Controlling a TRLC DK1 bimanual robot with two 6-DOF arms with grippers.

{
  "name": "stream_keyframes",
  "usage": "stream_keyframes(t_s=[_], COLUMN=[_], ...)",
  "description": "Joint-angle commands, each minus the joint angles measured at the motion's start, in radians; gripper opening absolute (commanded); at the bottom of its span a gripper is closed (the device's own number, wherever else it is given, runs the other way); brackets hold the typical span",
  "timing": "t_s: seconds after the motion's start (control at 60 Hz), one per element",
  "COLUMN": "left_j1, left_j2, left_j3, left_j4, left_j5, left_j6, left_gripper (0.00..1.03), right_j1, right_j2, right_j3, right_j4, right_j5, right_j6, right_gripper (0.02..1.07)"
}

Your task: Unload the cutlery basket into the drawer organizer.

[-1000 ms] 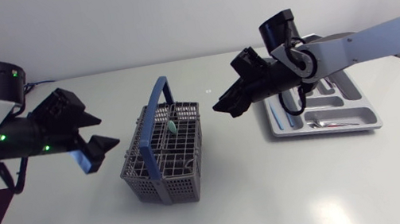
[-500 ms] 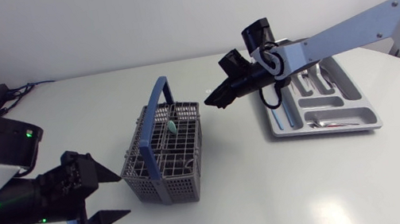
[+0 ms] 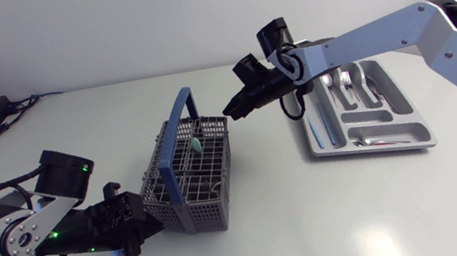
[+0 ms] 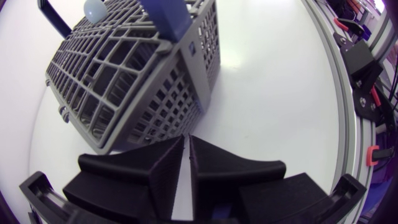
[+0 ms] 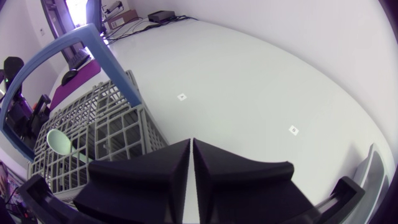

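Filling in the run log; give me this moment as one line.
left pincer: shut, empty, beside basket | right pincer: shut, empty, by basket's far rim | spoon: in basket | organizer: holds cutlery

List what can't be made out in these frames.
- Cutlery basket contents, head view: grid walls hide what lies below one pale spoon head.
- Drawer organizer, head view: right arm covers one corner; pieces too small to sort.
- Same spoon head, left wrist view: cut off by the edge.
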Motion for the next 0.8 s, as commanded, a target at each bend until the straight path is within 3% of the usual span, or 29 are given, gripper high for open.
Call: stream_keyframes(t_s=[0.0,0.317,0.783], left_j1=[0.019,0.034,0.069], left_j2=[0.028,0.120,0.354], left_j3=[-0.018,0.025,0.301], left_j4=[0.041,0.161,0.218], left_j5=[-0.006,-0.048,-0.051], left_j6=[-0.008,-0.009,-0.052], left_gripper=[0.17,0.17,0.17], right_j1=[0.012,0.001,-0.002], right_j2=[0.029,-0.056,-0.267], right_j3=[0.018,-0.084,-0.387], right_j4=[-0.030,-0.069,-0.069], right_j5=[-0.024,-0.088,-0.076], right_j6=[0.019,-0.037,-0.103], right_gripper=[0.08,0.08,0.08])
